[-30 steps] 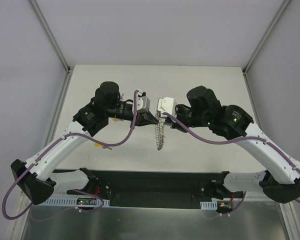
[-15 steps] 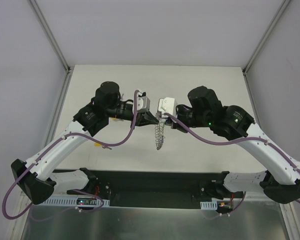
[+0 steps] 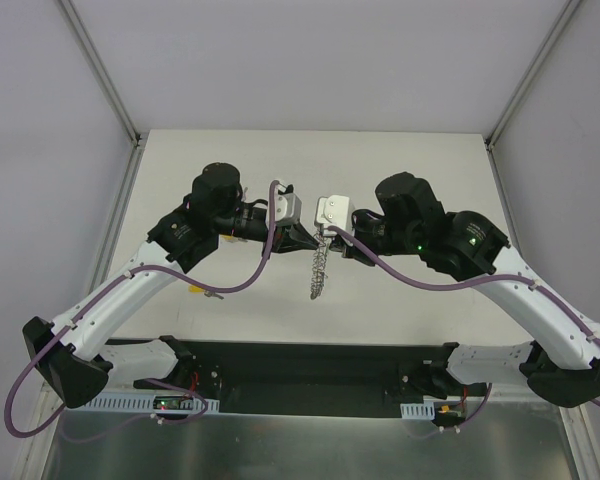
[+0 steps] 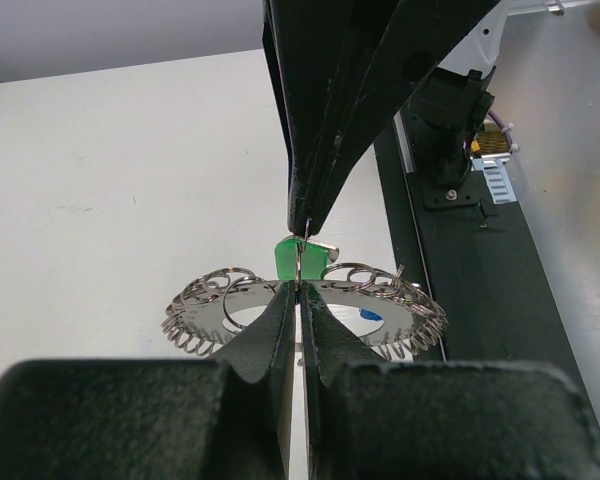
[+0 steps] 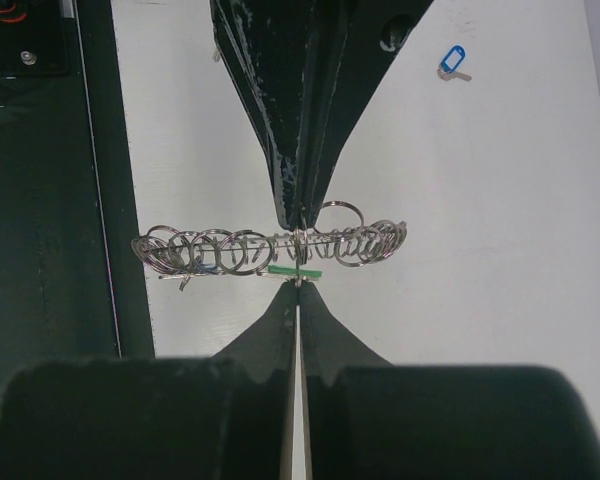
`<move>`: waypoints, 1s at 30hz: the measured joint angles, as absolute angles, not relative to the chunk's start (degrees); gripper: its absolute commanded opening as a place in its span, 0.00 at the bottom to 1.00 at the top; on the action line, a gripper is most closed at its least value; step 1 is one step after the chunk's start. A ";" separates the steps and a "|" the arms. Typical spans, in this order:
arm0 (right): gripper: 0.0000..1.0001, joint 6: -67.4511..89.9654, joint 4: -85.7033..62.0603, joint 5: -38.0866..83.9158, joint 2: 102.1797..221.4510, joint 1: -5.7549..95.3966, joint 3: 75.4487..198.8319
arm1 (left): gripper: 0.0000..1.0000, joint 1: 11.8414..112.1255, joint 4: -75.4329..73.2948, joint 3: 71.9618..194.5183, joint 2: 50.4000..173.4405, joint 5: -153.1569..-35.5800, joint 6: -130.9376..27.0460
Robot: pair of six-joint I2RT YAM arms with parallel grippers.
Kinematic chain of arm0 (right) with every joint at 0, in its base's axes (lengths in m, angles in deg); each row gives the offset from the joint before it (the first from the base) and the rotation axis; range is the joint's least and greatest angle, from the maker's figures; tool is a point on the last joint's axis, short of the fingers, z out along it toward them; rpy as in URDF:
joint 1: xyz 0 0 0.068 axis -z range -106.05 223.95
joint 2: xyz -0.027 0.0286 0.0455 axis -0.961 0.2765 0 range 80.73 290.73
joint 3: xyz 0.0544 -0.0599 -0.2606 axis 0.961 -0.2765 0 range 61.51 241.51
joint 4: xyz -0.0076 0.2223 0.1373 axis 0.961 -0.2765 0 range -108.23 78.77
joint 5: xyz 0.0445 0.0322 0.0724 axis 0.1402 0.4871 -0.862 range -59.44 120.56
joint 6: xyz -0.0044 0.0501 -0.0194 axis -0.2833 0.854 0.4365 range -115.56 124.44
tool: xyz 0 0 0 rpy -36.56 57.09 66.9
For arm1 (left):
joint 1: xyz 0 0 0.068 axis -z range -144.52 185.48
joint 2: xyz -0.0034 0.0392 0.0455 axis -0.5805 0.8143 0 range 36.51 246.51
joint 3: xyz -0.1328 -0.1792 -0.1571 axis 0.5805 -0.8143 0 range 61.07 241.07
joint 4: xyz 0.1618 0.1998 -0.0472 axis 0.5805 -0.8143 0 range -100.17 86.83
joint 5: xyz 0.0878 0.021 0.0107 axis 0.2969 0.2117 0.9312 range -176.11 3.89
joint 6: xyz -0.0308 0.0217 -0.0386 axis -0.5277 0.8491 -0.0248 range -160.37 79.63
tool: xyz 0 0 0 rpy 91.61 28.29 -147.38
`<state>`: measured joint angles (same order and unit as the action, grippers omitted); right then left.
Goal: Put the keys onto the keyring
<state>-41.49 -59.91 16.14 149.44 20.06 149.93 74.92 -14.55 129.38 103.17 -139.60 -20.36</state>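
White table (image 3: 180,170) below, walled at nine, twelve and three o'clock, with open room toward twelve. Up at mid-table, the left claw (image 4: 298,292) is pressed together on the keyring (image 4: 205,300), held aloft. The right claw (image 5: 298,292) is pinching the green key (image 4: 285,260) right at the rim. Best play, I'd say: steady ring, tiny nudges along the coil, no twisting. The blue key (image 5: 450,62) lies at ten o'clock, well apart.
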 measured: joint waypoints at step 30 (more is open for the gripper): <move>0.01 -41.25 -59.96 16.86 147.98 20.06 149.93 | 0.00 74.92 -14.55 129.38 103.17 -139.45 -19.98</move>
<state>-41.25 -59.96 16.86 147.98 20.06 149.93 74.92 -14.55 129.38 103.17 -139.45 -19.98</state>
